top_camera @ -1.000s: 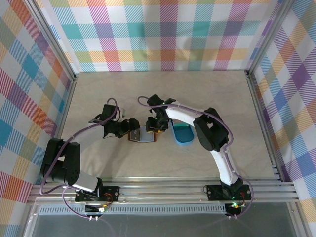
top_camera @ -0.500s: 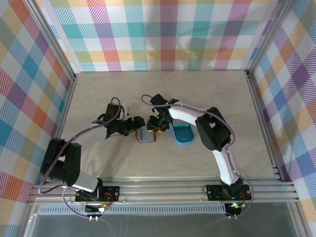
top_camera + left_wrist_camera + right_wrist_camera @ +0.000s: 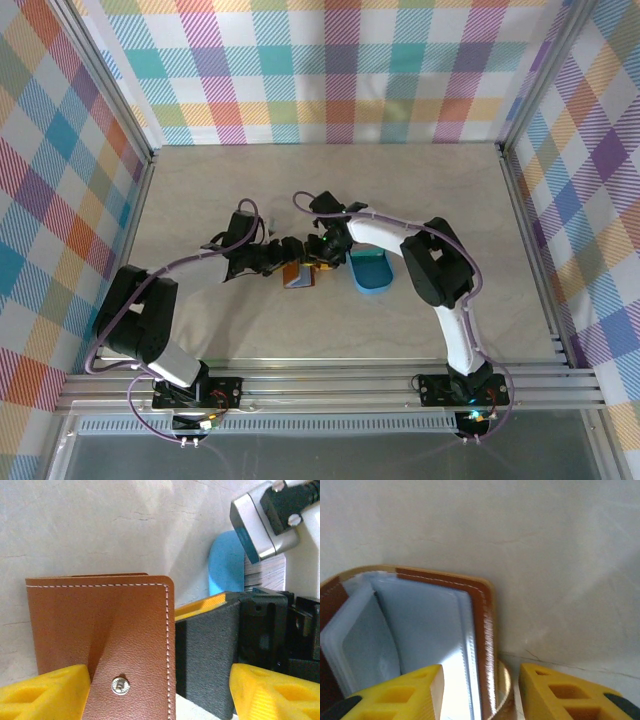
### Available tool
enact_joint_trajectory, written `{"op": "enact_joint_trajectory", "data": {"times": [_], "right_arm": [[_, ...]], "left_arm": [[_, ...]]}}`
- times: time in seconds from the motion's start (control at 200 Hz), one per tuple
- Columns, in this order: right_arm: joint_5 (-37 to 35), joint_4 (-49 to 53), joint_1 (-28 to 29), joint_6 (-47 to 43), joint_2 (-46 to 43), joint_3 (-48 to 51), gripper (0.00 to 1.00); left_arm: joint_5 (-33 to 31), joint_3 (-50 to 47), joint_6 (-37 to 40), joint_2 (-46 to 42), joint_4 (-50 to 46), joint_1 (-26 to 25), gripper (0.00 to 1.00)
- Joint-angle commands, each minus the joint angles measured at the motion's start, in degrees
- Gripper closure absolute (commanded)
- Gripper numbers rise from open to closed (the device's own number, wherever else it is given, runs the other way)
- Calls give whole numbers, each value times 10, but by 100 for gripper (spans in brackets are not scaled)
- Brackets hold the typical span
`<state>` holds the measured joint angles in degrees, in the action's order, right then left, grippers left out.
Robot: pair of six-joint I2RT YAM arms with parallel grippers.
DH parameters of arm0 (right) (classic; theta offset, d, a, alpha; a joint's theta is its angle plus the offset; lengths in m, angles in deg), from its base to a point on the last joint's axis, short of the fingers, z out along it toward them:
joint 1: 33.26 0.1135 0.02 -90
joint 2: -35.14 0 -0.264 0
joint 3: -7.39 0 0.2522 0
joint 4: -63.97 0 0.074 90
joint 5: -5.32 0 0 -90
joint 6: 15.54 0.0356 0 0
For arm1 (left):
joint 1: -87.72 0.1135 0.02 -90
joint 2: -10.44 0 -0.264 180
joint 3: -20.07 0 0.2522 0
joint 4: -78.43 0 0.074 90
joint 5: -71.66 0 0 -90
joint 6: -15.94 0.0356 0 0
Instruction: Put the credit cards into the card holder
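Left gripper [image 3: 288, 260] spread wide, card holder [image 3: 100, 625] between its fingertips, snap flap against one, right gripper [image 3: 318, 257] astride the holder's open edge, pinch impossible to tell, blue tray [image 3: 370, 272] just beyond it.

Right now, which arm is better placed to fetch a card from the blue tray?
Right, probably. The right hand is beside the blue tray of cards; the left hand is at the card holder, with the right one in its way.

White-shelled left and right arms, black joints, purple cables [image 3: 97, 352] trailing along both — chunky yellow wedge-shaped fingers [image 3: 555, 690]
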<state>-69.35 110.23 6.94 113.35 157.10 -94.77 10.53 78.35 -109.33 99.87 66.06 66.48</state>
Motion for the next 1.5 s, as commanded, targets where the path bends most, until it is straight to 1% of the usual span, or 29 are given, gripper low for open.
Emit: {"op": "enact_joint_trajectory", "data": {"times": [0.0, 0.165, 0.44, 0.69, 0.805, 0.9, 1.055, 1.275, 1.43, 1.495], "right_arm": [[11, -17, -6, 20, -40, 17, 56], [2, -16, -9, 15, -63, 30, 56], [-44, 19, -10, -10, -117, 48, 53], [-58, 30, -20, -22, -164, 64, 53], [-59, 33, -27, -24, -171, 68, 53], [-58, 33, -31, -26, -172, 72, 53], [-57, 33, -34, -28, -177, 77, 53], [-61, 37, -39, -32, -188, 83, 54], [-63, 38, -40, -32, -192, 81, 54], [-62, 40, -40, -32, -192, 80, 54]], "left_arm": [[-9, 7, -7, 16, 17, -5, 26], [-9, 13, -7, 24, 20, -8, 26], [-11, 19, -2, 42, 18, -12, 26], [-12, 12, -3, 55, 31, -12, 28], [-16, 6, -6, 54, 37, -12, 31], [-29, -1, -5, 34, 38, -12, 33], [-60, -2, 7, -10, 4, -10, 35], [-109, -23, 5, -69, -33, -1, 44], [-105, -40, -14, -67, -10, 3, 50], [-120, -49, -24, -76, 0, 4, 53]]}}
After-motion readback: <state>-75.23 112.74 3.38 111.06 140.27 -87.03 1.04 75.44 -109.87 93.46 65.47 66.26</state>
